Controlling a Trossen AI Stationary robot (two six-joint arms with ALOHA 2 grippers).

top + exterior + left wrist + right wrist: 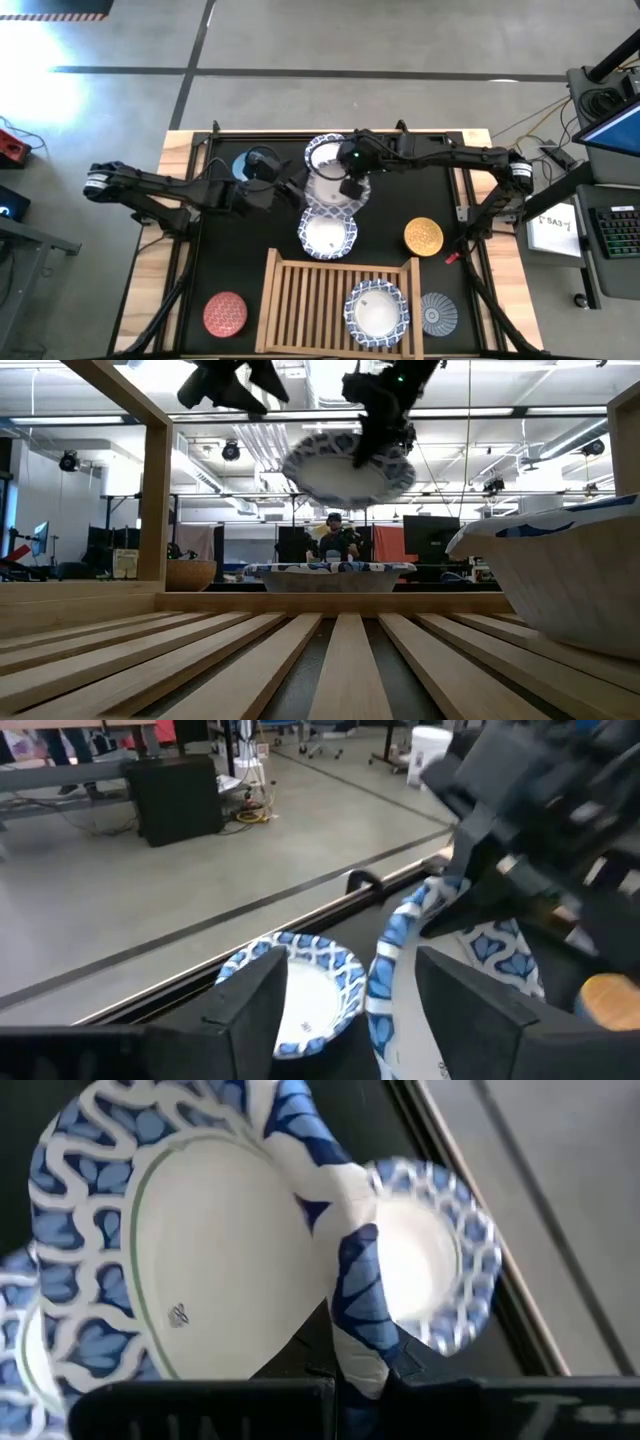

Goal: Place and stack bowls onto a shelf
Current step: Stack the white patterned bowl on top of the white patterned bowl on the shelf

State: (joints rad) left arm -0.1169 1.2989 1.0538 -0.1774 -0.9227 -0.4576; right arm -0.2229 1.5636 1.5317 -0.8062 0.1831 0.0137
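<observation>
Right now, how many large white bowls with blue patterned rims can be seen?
4. One bowl on the shelf; one on the mat in front of the shelf; one at the mat's far edge; one held up by the right gripper, at.

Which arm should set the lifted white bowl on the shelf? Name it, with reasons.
Right. The right gripper already pinches the lifted white bowl by its rim above the mat; the left gripper hangs beside it with open fingers.
</observation>
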